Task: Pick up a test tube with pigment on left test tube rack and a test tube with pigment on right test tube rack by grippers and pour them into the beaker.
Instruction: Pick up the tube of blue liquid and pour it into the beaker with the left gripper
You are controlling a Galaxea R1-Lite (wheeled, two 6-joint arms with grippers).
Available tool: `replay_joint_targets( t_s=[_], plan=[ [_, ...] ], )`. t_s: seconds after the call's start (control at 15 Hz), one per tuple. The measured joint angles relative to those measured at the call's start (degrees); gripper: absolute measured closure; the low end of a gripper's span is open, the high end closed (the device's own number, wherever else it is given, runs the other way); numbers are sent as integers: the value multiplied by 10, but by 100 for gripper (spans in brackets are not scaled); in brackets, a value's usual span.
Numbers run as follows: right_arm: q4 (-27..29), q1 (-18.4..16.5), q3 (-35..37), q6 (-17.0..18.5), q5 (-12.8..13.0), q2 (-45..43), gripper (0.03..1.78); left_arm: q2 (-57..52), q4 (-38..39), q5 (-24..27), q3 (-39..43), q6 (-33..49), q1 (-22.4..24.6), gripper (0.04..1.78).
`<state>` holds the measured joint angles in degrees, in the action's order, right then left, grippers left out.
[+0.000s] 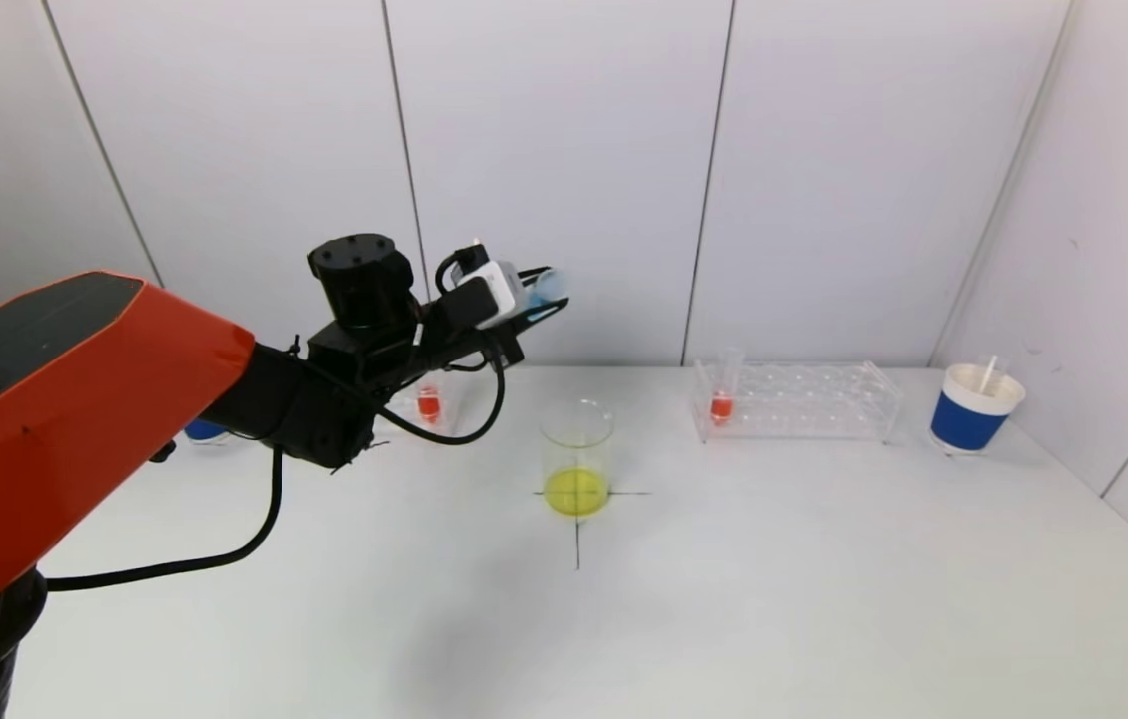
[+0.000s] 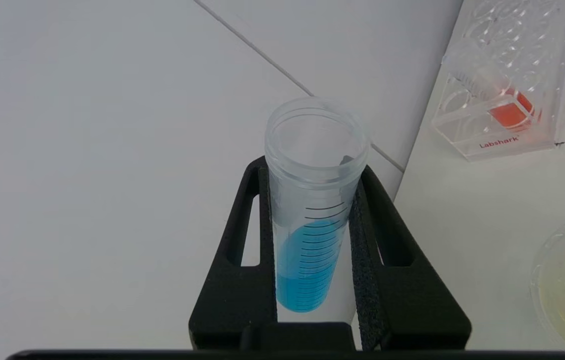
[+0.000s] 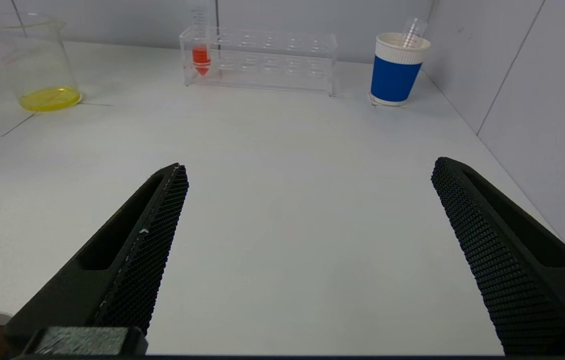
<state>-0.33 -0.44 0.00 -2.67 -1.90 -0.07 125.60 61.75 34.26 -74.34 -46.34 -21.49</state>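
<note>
My left gripper (image 1: 536,300) is raised above the table, up and left of the beaker (image 1: 576,457). It is shut on a clear test tube of blue pigment (image 2: 312,235), held tilted between both pads; the tube also shows in the head view (image 1: 547,287). The beaker holds yellow liquid and stands on a black cross mark. The left rack is mostly hidden behind my left arm, and a red-pigment tube (image 1: 429,402) shows in it. The right rack (image 1: 814,401) holds a red-pigment tube (image 1: 721,397) at its left end. My right gripper (image 3: 310,165) is open and empty, raised over the table's front.
A blue-and-white paper cup (image 1: 975,409) with an empty tube in it stands right of the right rack. Another blue cup (image 1: 205,431) is partly hidden behind my left arm. White walls close the back and the right side.
</note>
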Motion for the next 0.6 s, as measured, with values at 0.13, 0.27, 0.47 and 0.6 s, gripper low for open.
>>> replay_joint_targets(
  t_s=[0.13, 0.27, 0.47, 0.6],
  plan=[
    [0, 0, 0, 0, 0, 0, 4, 4, 1, 3, 1, -30, 0, 138],
    [0, 0, 0, 0, 0, 0, 4, 8, 5, 31, 4, -66, 0, 138],
    [0, 0, 0, 0, 0, 0, 4, 15, 20, 44, 12, -101, 0, 138],
    [0, 0, 0, 0, 0, 0, 4, 19, 21, 56, 14, -118, 1, 138]
  ],
)
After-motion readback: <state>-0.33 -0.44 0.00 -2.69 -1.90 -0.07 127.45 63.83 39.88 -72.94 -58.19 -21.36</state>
